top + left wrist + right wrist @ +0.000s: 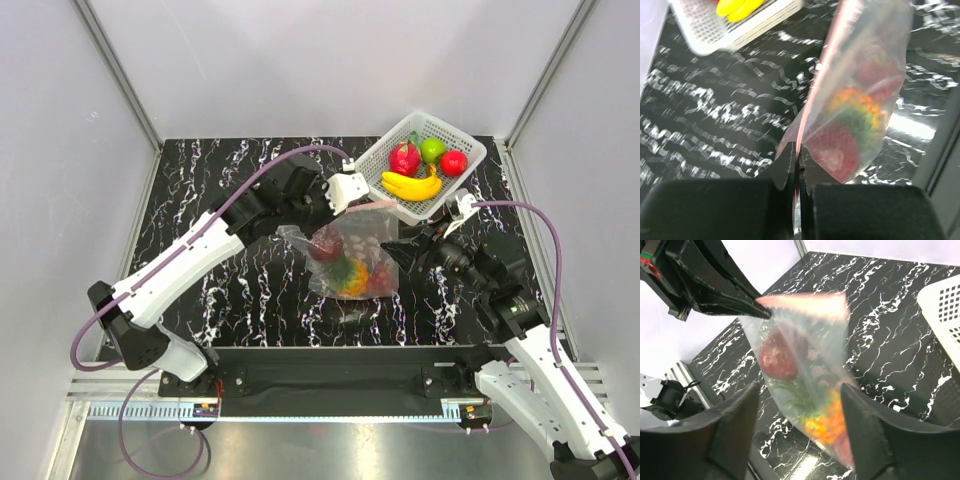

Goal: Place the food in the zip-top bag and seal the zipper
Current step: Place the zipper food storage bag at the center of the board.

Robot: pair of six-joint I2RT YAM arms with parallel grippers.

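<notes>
The black marbled table (200,200) carries everything. Behind the bag, off to its right, sits a white basket (372,160). The clear bag (350,250) hangs crumpled mid-table, caught at a top corner by the left claw (796,155), whose jaws are clamped tight on the pink zipper (815,90). The right claw (799,390) stands spread wide on the bag's right side, with the bag just ahead of its fingers; whether they touch it, I cannot tell. Inside the bag lie the orange pineapple (857,107) and a dark red piece (779,355).
</notes>
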